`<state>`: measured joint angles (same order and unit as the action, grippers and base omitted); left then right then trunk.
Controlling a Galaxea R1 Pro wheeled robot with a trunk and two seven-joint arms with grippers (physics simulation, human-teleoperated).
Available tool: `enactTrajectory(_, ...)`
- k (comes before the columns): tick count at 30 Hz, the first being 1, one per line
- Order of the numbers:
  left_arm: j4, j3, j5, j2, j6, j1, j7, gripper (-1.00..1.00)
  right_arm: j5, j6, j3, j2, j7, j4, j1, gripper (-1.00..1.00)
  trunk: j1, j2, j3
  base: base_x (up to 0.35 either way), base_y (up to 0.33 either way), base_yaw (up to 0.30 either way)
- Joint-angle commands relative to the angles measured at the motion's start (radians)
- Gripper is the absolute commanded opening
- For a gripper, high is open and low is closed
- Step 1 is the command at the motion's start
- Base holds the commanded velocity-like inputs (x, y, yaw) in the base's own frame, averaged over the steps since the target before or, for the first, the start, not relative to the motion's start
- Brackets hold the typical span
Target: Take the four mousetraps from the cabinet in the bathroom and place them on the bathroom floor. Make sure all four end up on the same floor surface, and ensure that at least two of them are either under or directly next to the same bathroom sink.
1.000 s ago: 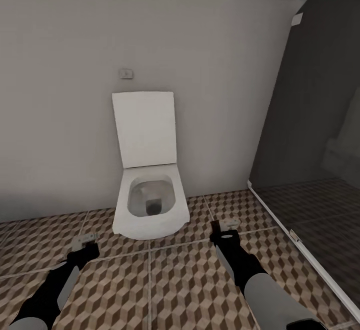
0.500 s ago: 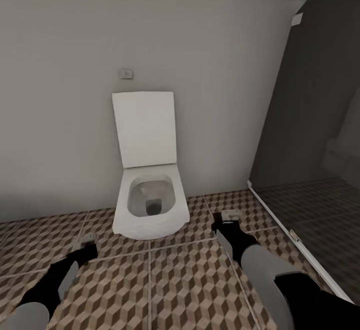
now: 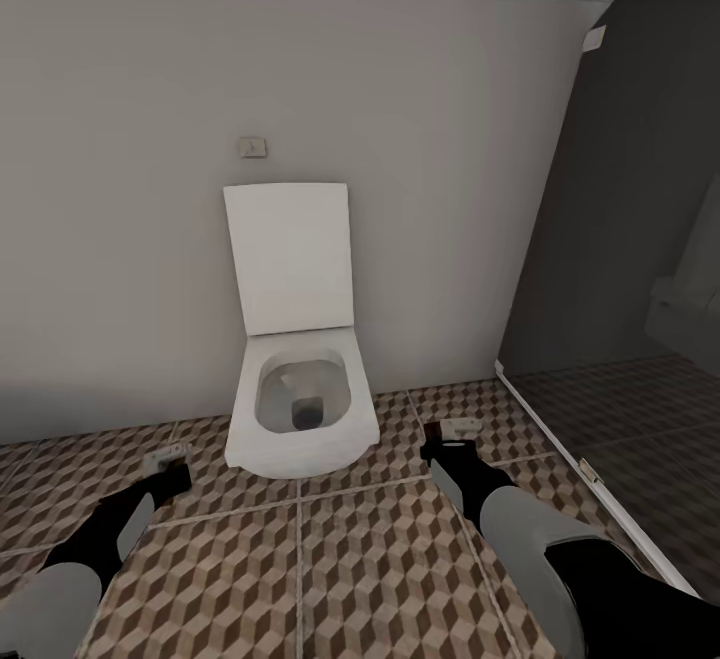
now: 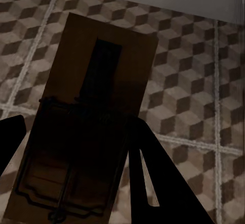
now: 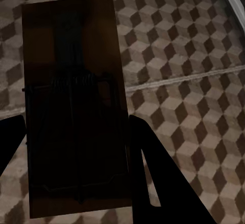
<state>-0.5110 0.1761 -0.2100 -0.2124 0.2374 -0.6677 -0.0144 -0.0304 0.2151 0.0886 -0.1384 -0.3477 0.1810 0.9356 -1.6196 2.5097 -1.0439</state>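
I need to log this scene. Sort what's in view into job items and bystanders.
Job items: mousetrap in the left gripper; mousetrap in the right gripper; bathroom floor.

Bystanders: toilet with raised lid, wall switch plate, dark glass partition.

- Two arms: matte black wrist sections, pale grey rounded forearm shells behind.
- Left gripper (image 3: 168, 459), right gripper (image 3: 460, 430): black tips in head view.
- Flat black tapered fingers (image 5: 153, 173) in wrist views.

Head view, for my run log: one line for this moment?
left end effector: holds brown wooden mousetrap | right end effector: holds mousetrap | facing white toilet | patterned tile floor
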Motion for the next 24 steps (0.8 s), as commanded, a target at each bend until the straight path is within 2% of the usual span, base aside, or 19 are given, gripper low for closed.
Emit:
enactTrajectory(1, -0.011, 0.002, -0.008, 0.001, 0.006, 0.0, -0.002, -1.0, -0.006, 0.007, 0.008, -0.001, -0.004, 0.002, 0.0, -1.0, 0.0, 0.0, -0.001, 0.0, 0.0, 0.0)
enactTrajectory(8, -0.048, -0.002, -0.008, 0.001, -0.002, -0.001, -0.001, -1.0, -0.006, 0.007, 0.008, -0.005, -0.004, 0.002, 0.0, -1.0, 0.0, 0.0, -0.001, 0.0, 0.0, 0.0)
enactTrajectory(24, -0.076, -0.002, -0.006, 0.004, -0.006, -0.001, 0.002, -1.0, 0.005, 0.003, 0.017, -0.004, -0.004, 0.007, 0.001, -1.0, -0.007, 0.004, -0.063, 0.0, 0.0, 0.0)
